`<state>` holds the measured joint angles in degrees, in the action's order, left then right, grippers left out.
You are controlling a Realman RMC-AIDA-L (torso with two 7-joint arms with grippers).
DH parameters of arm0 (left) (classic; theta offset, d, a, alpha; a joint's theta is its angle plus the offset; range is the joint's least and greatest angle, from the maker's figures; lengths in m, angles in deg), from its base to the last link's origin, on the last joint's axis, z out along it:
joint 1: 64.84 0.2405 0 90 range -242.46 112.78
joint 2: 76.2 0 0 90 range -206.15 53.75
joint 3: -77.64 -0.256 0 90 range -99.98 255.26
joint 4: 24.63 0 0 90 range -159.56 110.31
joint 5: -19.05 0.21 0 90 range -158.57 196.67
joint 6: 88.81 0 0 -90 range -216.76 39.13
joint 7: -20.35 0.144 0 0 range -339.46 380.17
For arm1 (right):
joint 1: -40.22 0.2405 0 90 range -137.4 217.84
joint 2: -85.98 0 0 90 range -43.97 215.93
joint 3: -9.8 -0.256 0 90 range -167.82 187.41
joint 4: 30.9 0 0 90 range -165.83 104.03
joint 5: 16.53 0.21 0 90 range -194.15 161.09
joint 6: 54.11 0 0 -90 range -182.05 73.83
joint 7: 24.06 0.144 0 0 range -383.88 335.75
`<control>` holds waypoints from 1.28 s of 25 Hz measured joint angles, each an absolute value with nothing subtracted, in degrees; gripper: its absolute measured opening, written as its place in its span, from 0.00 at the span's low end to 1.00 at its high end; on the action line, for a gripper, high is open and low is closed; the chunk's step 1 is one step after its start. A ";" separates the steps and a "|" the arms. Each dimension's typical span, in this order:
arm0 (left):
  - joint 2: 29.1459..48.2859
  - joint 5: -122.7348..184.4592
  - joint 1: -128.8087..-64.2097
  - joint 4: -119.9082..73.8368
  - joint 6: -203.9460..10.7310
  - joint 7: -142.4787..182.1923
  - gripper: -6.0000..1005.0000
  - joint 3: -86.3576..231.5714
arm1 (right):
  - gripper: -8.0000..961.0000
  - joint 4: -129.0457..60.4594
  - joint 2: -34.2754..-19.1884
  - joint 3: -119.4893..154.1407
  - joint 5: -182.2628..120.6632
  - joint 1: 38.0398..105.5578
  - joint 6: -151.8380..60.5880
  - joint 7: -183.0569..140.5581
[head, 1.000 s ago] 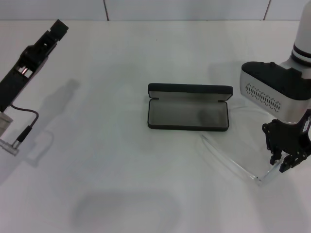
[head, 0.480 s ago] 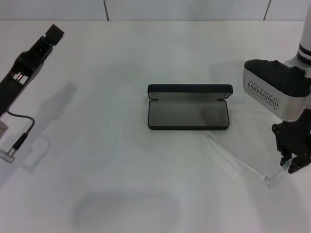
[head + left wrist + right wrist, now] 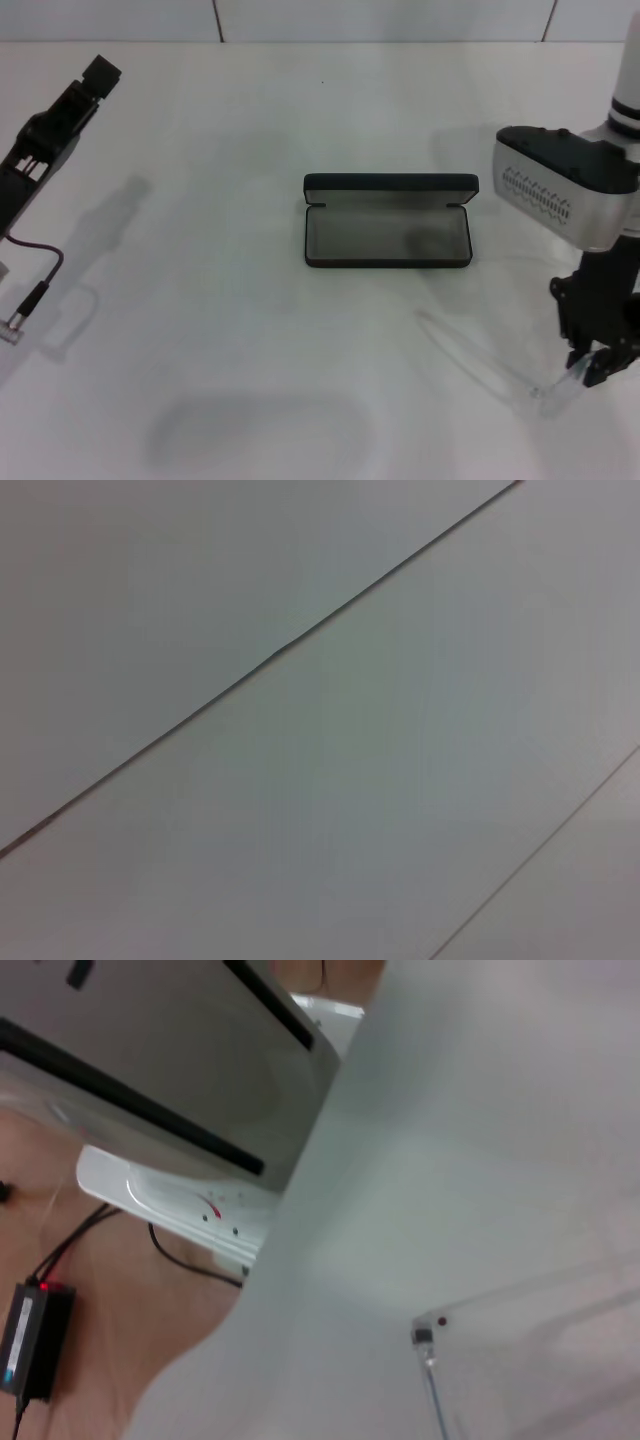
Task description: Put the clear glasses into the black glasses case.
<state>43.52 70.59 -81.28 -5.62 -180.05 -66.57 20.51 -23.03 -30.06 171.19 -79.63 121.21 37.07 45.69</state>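
Observation:
The black glasses case (image 3: pixel 387 235) lies open in the middle of the table, grey lining up and lid standing at the back. The clear glasses (image 3: pixel 480 355) are to its front right, one transparent arm reaching back toward the case's right end. My right gripper (image 3: pixel 592 368) is shut on their right end near the table's right edge. In the right wrist view the clear glasses (image 3: pixel 520 1340) show as a transparent corner with a hinge above the white tabletop. My left gripper (image 3: pixel 95 72) is held high at the far left, away from everything.
A loose cable with a plug (image 3: pixel 30 300) hangs from the left arm. The white table ends at a tiled wall behind. The right wrist view shows the table's edge, a white and grey machine body (image 3: pixel 200 1080) and a black adapter (image 3: pixel 30 1345) on the floor.
The right gripper has shifted right, then toward the table's front, and the glasses moved with it, away from the case. The left arm has drifted slightly left.

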 joint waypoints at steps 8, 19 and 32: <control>43.41 70.55 -81.27 -5.36 -181.31 -66.64 0.23 20.51 | 0.14 -28.21 -29.95 171.17 -75.92 122.28 37.75 45.25; 43.45 70.70 -80.59 -5.92 -181.38 -66.64 0.23 20.37 | 0.13 -28.83 -29.93 171.14 -75.00 123.11 40.46 44.15; 43.45 70.72 -80.82 -6.09 -181.36 -66.65 0.23 20.16 | 0.13 -28.84 -29.87 169.87 -74.02 122.83 40.51 41.95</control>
<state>43.45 70.72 -80.82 -6.09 -181.36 -66.65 20.16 -28.84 -29.87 169.87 -74.02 122.83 40.51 41.95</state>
